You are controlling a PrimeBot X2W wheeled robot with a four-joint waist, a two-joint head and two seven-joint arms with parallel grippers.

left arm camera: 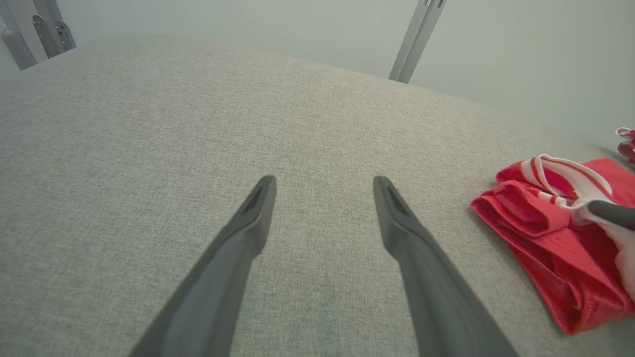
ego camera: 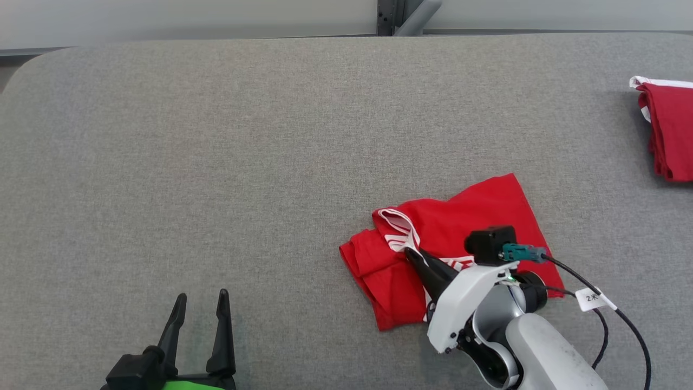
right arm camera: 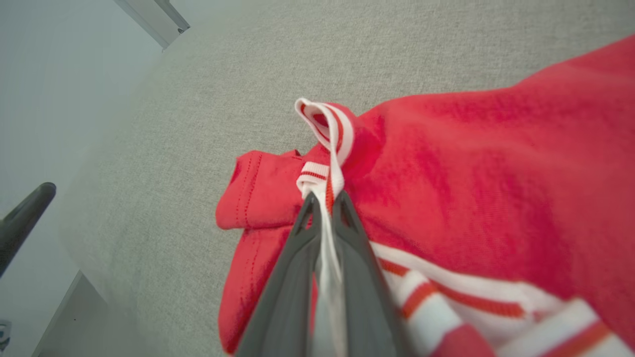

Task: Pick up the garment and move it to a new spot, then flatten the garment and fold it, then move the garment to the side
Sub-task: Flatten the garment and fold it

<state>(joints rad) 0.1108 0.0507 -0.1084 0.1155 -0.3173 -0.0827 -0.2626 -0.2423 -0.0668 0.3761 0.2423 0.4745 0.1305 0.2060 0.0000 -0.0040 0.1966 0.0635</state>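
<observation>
Red garment is lying bunched on the grey padded table, right of centre. I'm seeing my right gripper pinching its white striped trim, fingers clamped tight on the fabric. My left gripper is hanging spread wide, holding nothing, well apart from it. Another folded red garment is sitting at the far right edge.

right gripper: jaws pinching red garment, near right | left gripper: jaws apart, near left | table: second red cloth far right
</observation>
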